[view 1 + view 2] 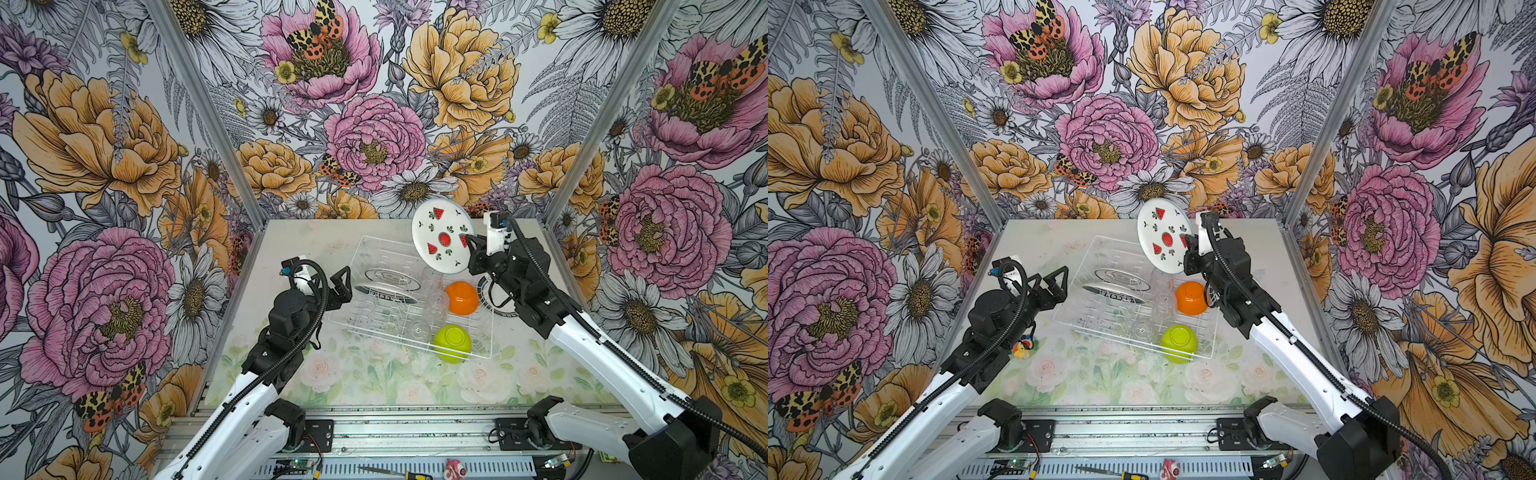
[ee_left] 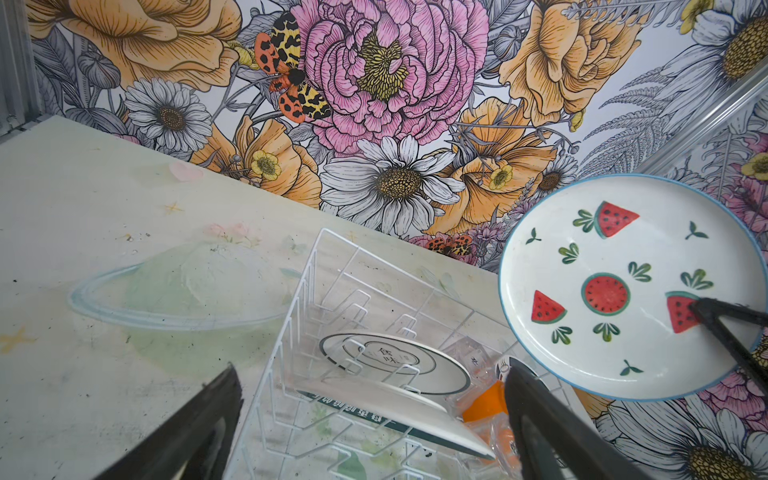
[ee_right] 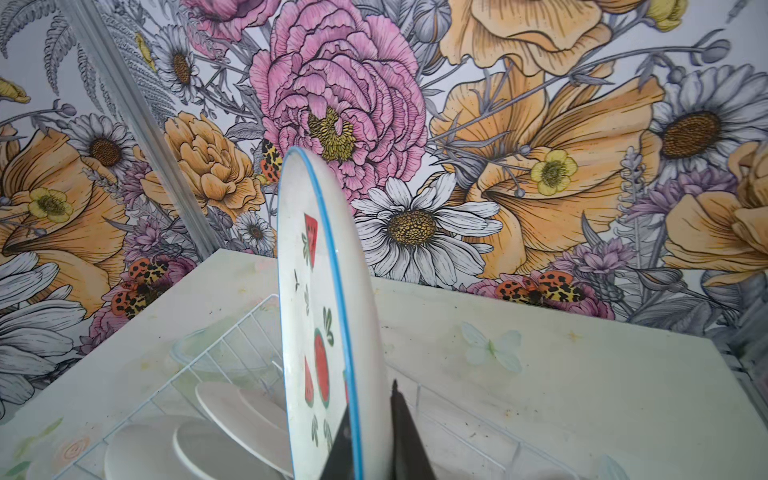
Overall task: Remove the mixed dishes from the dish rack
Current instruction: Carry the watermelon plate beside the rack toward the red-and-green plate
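right end effector [image 1: 468,245]: clamped tight on the rim of the watermelon plate [image 1: 440,232];
watermelon plate: up in the air, standing on its edge, over the far right part of the dish rack [image 1: 395,336];
left end effector [image 1: 347,289]: spread wide, holding nothing; just beside the rack's left side;
dish rack: sits on the surface [image 1: 299,241]; inside are two other plates [image 1: 386,278], clear cups [image 1: 434,303], an orange bowl [image 1: 462,298] and a green bowl [image 1: 452,343]
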Available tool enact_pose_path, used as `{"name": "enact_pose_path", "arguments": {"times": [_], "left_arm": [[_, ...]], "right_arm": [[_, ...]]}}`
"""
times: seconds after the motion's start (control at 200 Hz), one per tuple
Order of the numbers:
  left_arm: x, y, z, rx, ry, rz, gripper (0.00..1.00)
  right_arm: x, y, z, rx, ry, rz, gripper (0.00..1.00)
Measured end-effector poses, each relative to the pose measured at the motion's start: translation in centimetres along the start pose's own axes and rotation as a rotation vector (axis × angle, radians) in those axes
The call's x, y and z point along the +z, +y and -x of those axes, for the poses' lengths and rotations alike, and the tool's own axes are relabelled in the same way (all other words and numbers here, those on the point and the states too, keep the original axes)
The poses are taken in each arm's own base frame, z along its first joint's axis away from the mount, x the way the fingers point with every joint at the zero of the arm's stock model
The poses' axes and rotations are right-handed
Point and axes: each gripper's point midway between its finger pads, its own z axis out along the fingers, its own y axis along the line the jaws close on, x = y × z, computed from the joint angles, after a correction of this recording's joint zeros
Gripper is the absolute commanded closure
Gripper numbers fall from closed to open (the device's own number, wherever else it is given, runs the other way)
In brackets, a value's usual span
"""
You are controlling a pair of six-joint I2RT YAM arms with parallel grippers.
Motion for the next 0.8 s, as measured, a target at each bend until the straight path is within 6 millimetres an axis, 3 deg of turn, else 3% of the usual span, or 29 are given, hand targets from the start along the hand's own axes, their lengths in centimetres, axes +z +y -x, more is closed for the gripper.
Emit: {"name": "enact_pose_path", "arguments": {"times": [0.185,0.33,0.53,0.801], "left_arm": [[0.0,-0.2,0.1,-0.006,-0.002,-0.009,0.01],[0.1,-0.1,-0.2,-0.008,0.003,-0.013,0.01],[0.2,-0.1,-0.5,-0.007,0.011,-0.014,0.01],[0.1,-0.4,-0.6,-0.016,0.021,-0.031,0.01]], "right_arm": [[-3.6,-7.5,0.5,0.133,-0.086,-0.245,1.0],[-6.8,-12.5,-2.0,0.249,-0.123,-0.43,1.0],[-9.8,-15.9,-6.1,0.364,-0.109,-0.593,1.0],[-12.0,-19.1,-9.4,0.493,-0.098,-0.751,1.0]]}}
